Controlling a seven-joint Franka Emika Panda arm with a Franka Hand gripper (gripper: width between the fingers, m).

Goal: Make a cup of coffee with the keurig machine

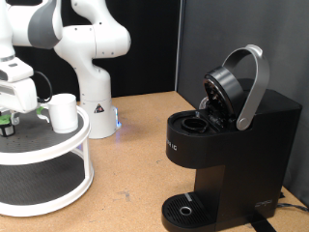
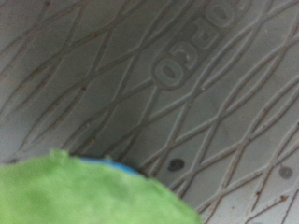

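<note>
Cup (image 1: 64, 112): white, upright, on top tier of round stand, exterior view's left. Keurig (image 1: 232, 155): black, boxy, lid raised, pod chamber open, at right, well apart.

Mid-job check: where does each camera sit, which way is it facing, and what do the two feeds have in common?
Exterior view: off the arm, facing across the table at the keurig machine, lid raised; the arm's base and the gripper show over the round grey stand, beside the cup.
Wrist view: on the hand, very close above the stand's patterned grey mat; a blurred green pod fills the corner; no fingers show.
Shared: the grey stand and probably the green pod.
</note>
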